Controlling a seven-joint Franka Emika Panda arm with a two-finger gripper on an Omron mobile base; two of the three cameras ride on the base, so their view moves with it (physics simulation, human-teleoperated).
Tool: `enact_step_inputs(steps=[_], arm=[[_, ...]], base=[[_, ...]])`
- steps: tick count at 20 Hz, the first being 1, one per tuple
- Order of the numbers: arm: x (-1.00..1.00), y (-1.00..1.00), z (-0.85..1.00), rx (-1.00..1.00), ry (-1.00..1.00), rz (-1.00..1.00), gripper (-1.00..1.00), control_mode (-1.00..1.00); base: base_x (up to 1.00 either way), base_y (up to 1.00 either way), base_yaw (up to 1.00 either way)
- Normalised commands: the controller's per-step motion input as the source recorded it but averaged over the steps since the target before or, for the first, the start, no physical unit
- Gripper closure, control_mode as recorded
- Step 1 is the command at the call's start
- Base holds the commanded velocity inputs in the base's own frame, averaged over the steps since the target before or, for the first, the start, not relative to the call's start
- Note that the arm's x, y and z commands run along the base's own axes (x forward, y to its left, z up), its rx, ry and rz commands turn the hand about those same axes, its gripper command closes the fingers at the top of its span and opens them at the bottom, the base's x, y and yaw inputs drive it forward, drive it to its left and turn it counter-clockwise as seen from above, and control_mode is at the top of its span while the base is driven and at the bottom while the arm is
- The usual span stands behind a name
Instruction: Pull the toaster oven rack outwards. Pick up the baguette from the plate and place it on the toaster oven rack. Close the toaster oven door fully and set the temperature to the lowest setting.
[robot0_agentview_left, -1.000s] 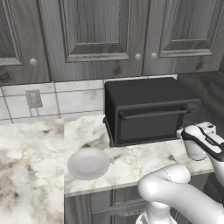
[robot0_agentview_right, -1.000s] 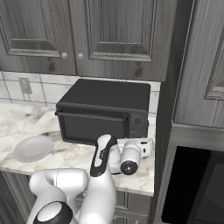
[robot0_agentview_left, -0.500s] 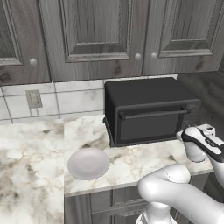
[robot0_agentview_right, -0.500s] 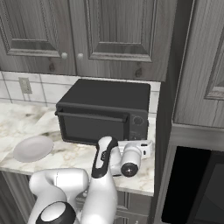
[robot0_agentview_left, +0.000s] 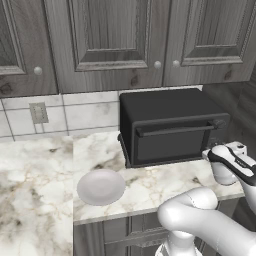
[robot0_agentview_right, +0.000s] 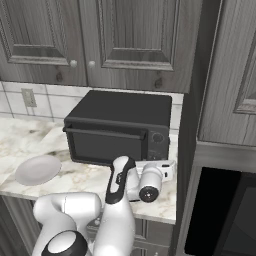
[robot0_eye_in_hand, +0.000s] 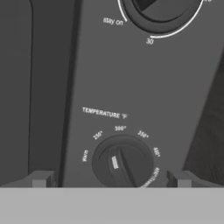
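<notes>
The black toaster oven stands on the counter with its door shut, which hides the toaster oven rack. The white plate lies left of it with nothing on it; the baguette is out of view. My gripper is open, right in front of the oven's right-hand control panel. The temperature knob sits between the two fingertips without touching them. The hand hovers at the oven's lower right corner.
A second dial sits above the temperature knob. Dark wood cabinets hang over the counter. A tall cabinet side stands close to the oven's right. The marble counter extends to the left, with a wall outlet behind.
The hand has sunk slightly in front of the control panel. The oven, door and plate stand as before.
</notes>
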Motion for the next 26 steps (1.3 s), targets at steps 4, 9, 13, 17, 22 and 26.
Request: enact_step_inputs(steps=[4, 9, 13, 17, 22, 26], arm=[[0.0, 0.0, 0.18, 0.0, 0.0, 0.0, -1.0, -1.0], [0.0, 0.0, 0.05, 0.0, 0.0, 0.0, -1.0, -1.0], [0.0, 0.0, -0.04, 0.0, 0.0, 0.0, -1.0, -1.0], [0.0, 0.0, 0.0, 0.0, 0.0, 0.0, -1.0, -1.0], [0.02, -0.01, 0.0, 0.0, 0.0, 0.0, -1.0, -1.0], [0.09, -0.04, 0.0, 0.0, 0.0, 0.0, -1.0, -1.0]], base=[[0.0, 0.0, 0.0], [0.0, 0.0, 0.0], [0.0, 0.0, 0.0], [0.0, 0.0, 0.0], [0.0, 0.0, 0.0], [0.0, 0.0, 0.0]])
